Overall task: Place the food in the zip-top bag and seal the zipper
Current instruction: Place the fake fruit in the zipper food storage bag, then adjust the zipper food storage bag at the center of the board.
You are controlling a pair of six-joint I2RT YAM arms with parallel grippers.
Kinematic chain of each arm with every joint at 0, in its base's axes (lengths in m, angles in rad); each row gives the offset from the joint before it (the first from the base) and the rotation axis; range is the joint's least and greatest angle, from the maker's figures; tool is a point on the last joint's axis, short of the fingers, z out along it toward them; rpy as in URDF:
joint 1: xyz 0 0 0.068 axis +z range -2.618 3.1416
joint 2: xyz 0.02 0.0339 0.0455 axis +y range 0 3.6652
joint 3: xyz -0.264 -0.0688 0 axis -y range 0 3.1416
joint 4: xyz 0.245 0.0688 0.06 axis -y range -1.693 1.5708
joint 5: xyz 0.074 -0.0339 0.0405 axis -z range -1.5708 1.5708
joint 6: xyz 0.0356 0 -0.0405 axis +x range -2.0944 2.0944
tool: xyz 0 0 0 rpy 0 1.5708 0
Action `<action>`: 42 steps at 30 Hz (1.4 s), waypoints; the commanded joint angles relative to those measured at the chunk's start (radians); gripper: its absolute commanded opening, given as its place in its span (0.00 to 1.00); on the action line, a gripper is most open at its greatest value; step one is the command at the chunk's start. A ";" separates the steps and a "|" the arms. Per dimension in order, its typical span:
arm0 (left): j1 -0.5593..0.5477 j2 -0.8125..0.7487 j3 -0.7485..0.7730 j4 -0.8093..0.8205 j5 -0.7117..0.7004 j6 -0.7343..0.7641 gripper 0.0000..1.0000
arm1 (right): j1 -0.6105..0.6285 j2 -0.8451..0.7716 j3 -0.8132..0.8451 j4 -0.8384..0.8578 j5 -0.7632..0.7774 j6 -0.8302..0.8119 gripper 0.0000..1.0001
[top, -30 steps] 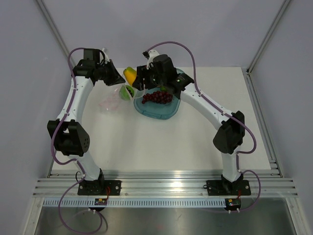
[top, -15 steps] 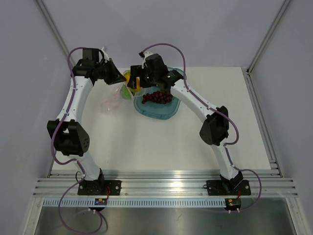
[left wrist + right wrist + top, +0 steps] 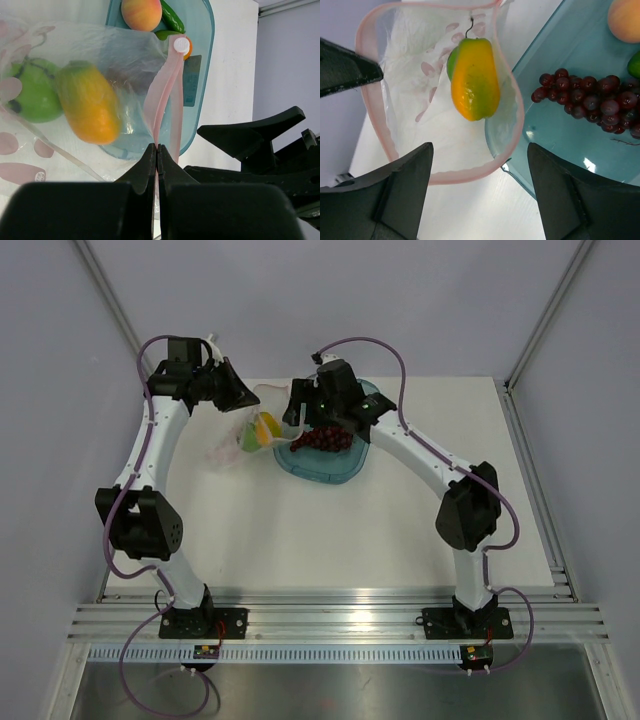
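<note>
The clear zip-top bag (image 3: 240, 435) hangs open left of the teal tray. My left gripper (image 3: 236, 396) is shut on its pink zipper (image 3: 167, 92), with the jaws pinched on the strip (image 3: 157, 148). One orange-green mango (image 3: 475, 77) and the green round fruit (image 3: 452, 62) are inside the bag; both show through the plastic in the left wrist view, the mango (image 3: 87, 102) blurred. My right gripper (image 3: 479, 150) is open and empty above the bag's mouth (image 3: 296, 416). The grape bunch (image 3: 590, 102), the peach (image 3: 625, 17) and the other mango (image 3: 170, 20) lie in the tray.
The teal tray (image 3: 330, 468) stands at the back middle of the white table, its left rim touching the bag's mouth (image 3: 520, 145). Grey walls close the back and sides. Both arms meet over the bag, fingers close together.
My right gripper carried the mango left over the bag, opened and let it go. The mango is now inside the bag. The bag's mouth is held wider and higher.
</note>
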 commanded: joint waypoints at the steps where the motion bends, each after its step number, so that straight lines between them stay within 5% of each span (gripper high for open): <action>1: 0.009 -0.070 -0.003 0.050 0.035 -0.008 0.00 | -0.074 -0.055 -0.063 0.125 -0.058 0.146 0.81; 7: 0.009 -0.078 -0.005 0.048 0.037 -0.013 0.00 | -0.082 0.033 -0.027 0.122 -0.179 0.172 0.76; 15: 0.010 -0.082 -0.002 0.038 0.031 -0.005 0.00 | -0.082 0.050 0.012 0.125 -0.242 0.149 0.13; 18: 0.016 -0.093 0.001 0.025 0.020 0.004 0.00 | -0.082 0.048 0.071 0.076 -0.220 0.097 0.00; 30: 0.041 -0.154 0.001 -0.062 -0.163 0.058 0.00 | -0.082 0.189 0.240 0.007 -0.253 0.040 0.02; 34: 0.041 -0.174 0.001 -0.064 -0.210 0.076 0.00 | -0.081 0.194 0.268 -0.015 -0.259 0.010 0.22; 35: 0.041 -0.173 0.012 -0.068 -0.213 0.079 0.00 | -0.082 0.191 0.274 -0.019 -0.258 0.000 0.31; 36: 0.041 -0.168 0.021 -0.074 -0.215 0.082 0.00 | -0.082 0.189 0.285 -0.028 -0.240 -0.018 0.50; 42: 0.041 -0.156 -0.005 -0.082 -0.264 0.084 0.00 | -0.144 0.104 0.172 0.063 -0.221 0.040 0.56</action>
